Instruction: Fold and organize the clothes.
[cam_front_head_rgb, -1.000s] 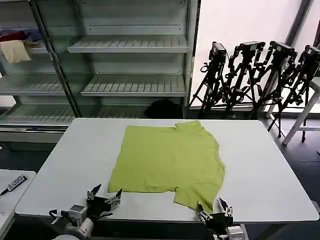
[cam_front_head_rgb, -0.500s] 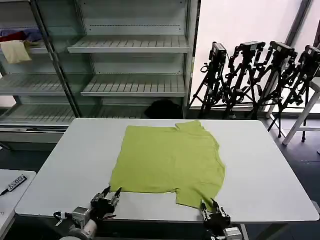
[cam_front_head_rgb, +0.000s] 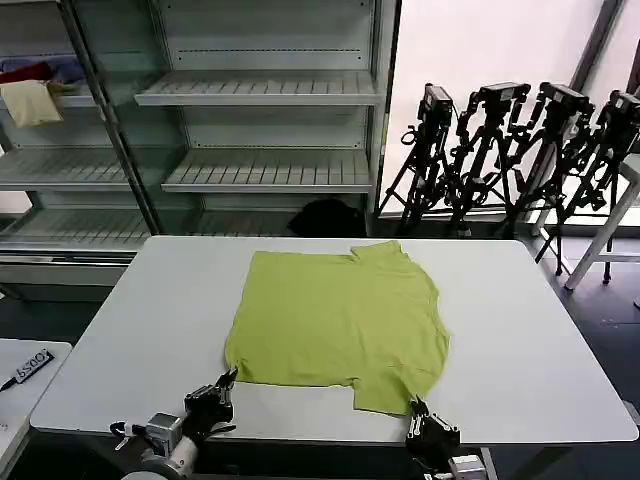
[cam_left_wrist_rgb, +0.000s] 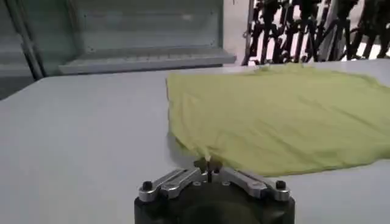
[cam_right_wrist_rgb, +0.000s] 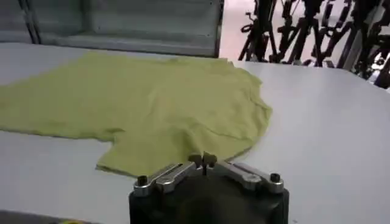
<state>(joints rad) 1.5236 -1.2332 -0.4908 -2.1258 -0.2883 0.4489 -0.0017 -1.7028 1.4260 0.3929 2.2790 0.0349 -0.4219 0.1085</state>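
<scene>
The lime yellow-green T-shirt (cam_front_head_rgb: 340, 315) lies flat on the white table (cam_front_head_rgb: 150, 320), collar toward the right side. My left gripper (cam_front_head_rgb: 226, 382) is at the shirt's near left hem corner, shut on that corner. In the left wrist view the fingertips (cam_left_wrist_rgb: 208, 164) meet where the T-shirt (cam_left_wrist_rgb: 274, 115) puckers up into them. My right gripper (cam_front_head_rgb: 415, 408) is at the near right sleeve edge, shut on it. In the right wrist view its tips (cam_right_wrist_rgb: 203, 159) close on the sleeve edge.
Bare table surface lies on both sides of the shirt. Grey shelving (cam_front_head_rgb: 260, 95) stands behind, with a cream cloth (cam_front_head_rgb: 30, 100) and a red cloth (cam_front_head_rgb: 25, 72) on its left part. Black tripods (cam_front_head_rgb: 520, 150) stand at the back right. A second table (cam_front_head_rgb: 12, 385) sits at the left.
Both grippers moved in to the shirt's near edge and went from open to shut. The near left corner has shifted slightly inward.
</scene>
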